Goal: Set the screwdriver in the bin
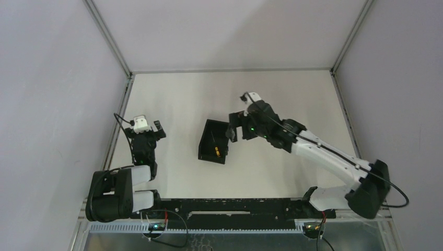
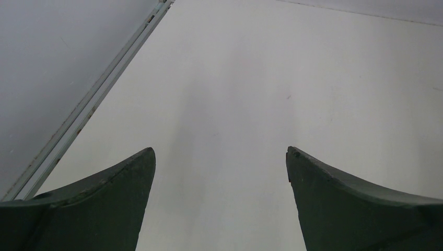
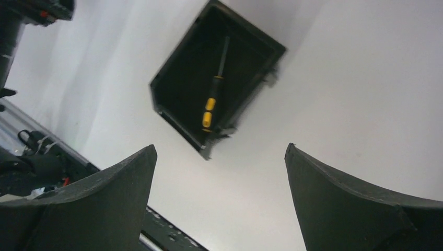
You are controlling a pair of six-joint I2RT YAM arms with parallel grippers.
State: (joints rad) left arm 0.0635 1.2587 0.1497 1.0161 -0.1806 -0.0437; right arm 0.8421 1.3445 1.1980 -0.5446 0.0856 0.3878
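Note:
The bin [image 1: 205, 140] is a small black open-top box in the middle of the table; it also shows in the right wrist view [image 3: 177, 78]. The screwdriver [image 1: 217, 152] lies inside it on the floor, thin dark shaft and orange-yellow handle, clear in the right wrist view [image 3: 211, 102]. My right gripper [image 1: 230, 128] is open and empty, held above the table just right of the bin; its fingers spread wide in its own view [image 3: 220, 149]. My left gripper [image 1: 151, 127] is open and empty at the left, far from the bin, over bare table [image 2: 220, 151].
A metal rail [image 2: 89, 102] runs along the table's left edge beside my left gripper. The black base rail [image 1: 235, 206] with cables lies along the near edge. Grey walls enclose the table on three sides.

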